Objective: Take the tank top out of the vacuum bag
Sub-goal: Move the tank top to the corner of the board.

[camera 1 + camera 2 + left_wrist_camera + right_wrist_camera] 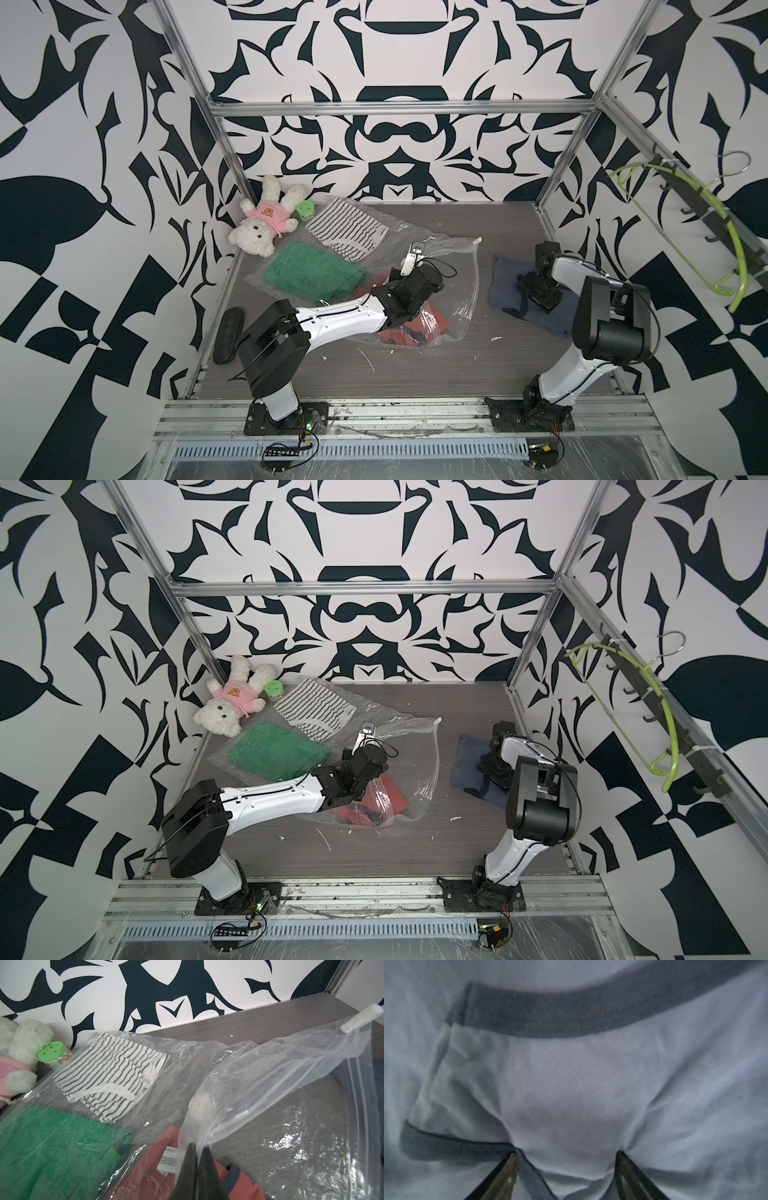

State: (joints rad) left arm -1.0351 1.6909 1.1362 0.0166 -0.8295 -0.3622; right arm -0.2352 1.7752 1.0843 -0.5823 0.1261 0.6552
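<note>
**Ana:** Where is the tank top (503, 291) at this moment?

**Ben:** I believe it is the blue cloth on the worktop (415, 374). It lies outside the vacuum bag (449, 266), just to the right of the bag's mouth. In the right wrist view it has a darker band along its border, like an armhole. I cannot be fully sure, because the red piece (145, 1176) inside the bag also has a dark border.

**Ana:** And the two tools?

**Ben:** The right tool (566, 1153) has its jaws apart. The tips press into the blue cloth, and a soft bulge of cloth stands between them. The left tool (198, 1146) is together, clamped on the upper lip of the bag's mouth, and holds it lifted.

**Ana:** How will these things handle?

**Ben:** The tank top looks light and limp, so it will sag and stretch. I would pinch a thick fold or the banded border, not a single layer. The bag is thin, crinkly film and probably slippery. Its zip edge looks the firmest place to hold.

**Ana:** Please count everything.

**Ben:** There is one bag with three folded pieces inside: one striped piece (108, 1076), one green piece (52, 1147) and the red one. One blue cloth lies outside. I also see one teddy bear (253, 235), one green-lidded jar (306, 209), one black case (227, 340) and two arms.
</note>
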